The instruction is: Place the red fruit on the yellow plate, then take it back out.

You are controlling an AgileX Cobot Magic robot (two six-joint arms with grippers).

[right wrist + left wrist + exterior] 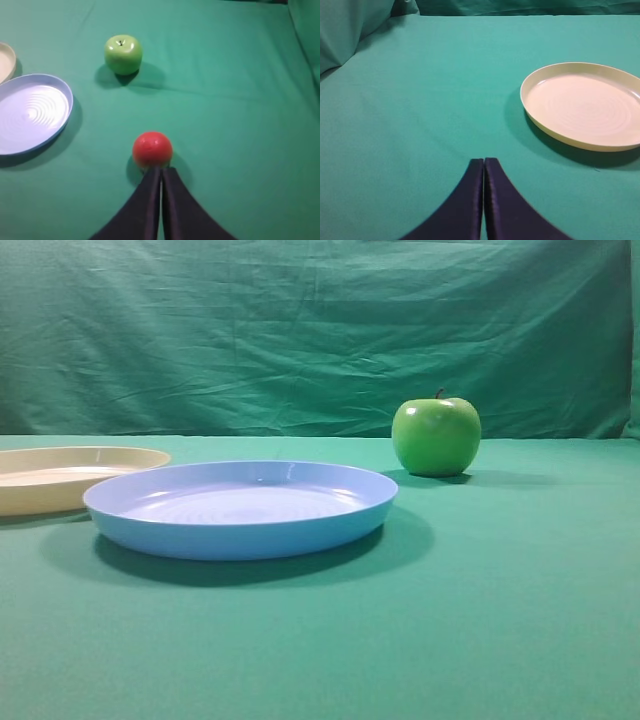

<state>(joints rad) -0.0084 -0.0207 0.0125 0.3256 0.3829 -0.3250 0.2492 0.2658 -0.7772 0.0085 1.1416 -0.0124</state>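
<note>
Right gripper pressed closed, empty, tips just short of red fruit on the cloth; only right wrist view shows it. Left gripper closed, empty, yellow plate bare

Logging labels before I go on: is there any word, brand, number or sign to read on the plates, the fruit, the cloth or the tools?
None: no readable text in any view.
yellow plate: plain, only moulded rings.
blue plate: plain.
green apple: no sticker seen.
red fruit: no mark.
green cloth: unprinted.
left tool and right tool: dark, unmarked.
</note>
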